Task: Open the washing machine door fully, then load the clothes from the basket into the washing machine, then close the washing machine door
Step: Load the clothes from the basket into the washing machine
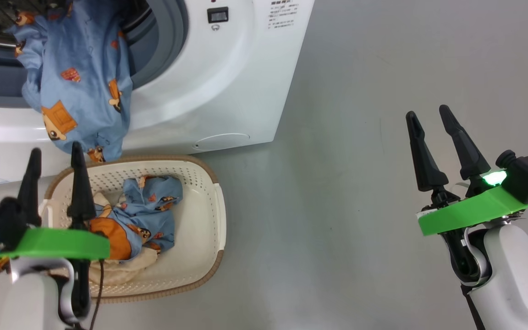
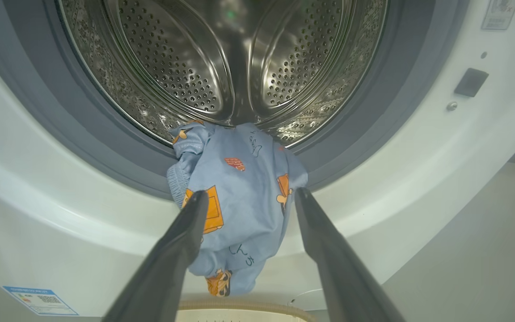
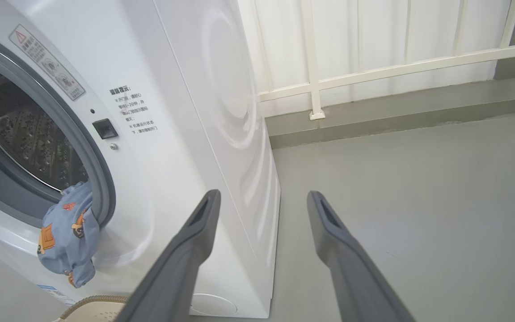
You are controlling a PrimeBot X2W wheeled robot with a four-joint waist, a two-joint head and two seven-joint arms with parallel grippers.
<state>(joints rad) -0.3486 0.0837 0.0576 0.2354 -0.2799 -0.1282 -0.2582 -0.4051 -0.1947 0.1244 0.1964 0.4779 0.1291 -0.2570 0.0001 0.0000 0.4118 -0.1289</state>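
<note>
The machine (image 1: 227, 91) stands with its mouth uncovered. One blue bear-print piece (image 1: 85, 91) hangs out of the drum (image 2: 172, 67), draped over the grey gasket (image 2: 83, 134) and down the white front, its lower hem just above the rim of the basket (image 1: 197, 201). The basket sits on the grey floor (image 1: 360, 183), right against the foot of the machine. In it lie more clothes (image 1: 149, 215): a crumpled blue piece on top of a cream piece (image 1: 126, 268).

The left gripper (image 1: 56, 151) hovers over the basket's left end, its fingers pointing at the machine, spread wide and holding nothing. In the left wrist view the hanging piece shows between the two fingers, ahead of the tips. The tips seem to stop short of the cloth, though from this angle contact cannot be ruled out. In the head view the clothes in the basket lie below and to the right of this gripper.

The right gripper (image 1: 427, 112) is well apart from all of it, out over the floor to the right of the machine, jaws likewise wide and empty. In its wrist view the machine's side panel lies ahead on the left, with the hanging piece far off at the mouth's lower edge.
</note>
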